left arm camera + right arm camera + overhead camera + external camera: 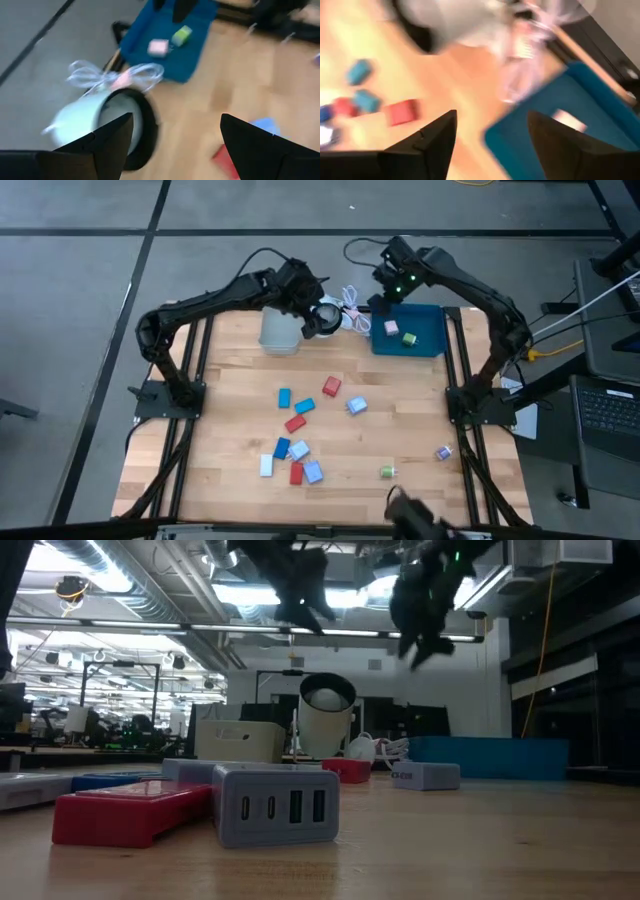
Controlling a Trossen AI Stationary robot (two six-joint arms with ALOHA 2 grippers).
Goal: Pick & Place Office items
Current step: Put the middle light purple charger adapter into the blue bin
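Small office items scattered on the desk, with both hands raised and empty at the far edge.

The office items point(300, 448) are seen as small rigid blocks, red, blue, light blue and white, strewn across the middle and near part of the desk point(230, 380), with a green piece point(386, 471) and a purple piece point(443, 452) lying apart toward the right; a pink and a green piece already lie in the blue tray point(425, 340). They are judged to be light, stiff and smooth-sided, so each is best taken across its short flat sides, squarely, lest it slip or twist. The left hand point(172, 145) is held open above the white round corded object point(324, 317), nothing being gripped. The right hand point(492, 142) is likewise spread and empty, over the tray's far left corner.
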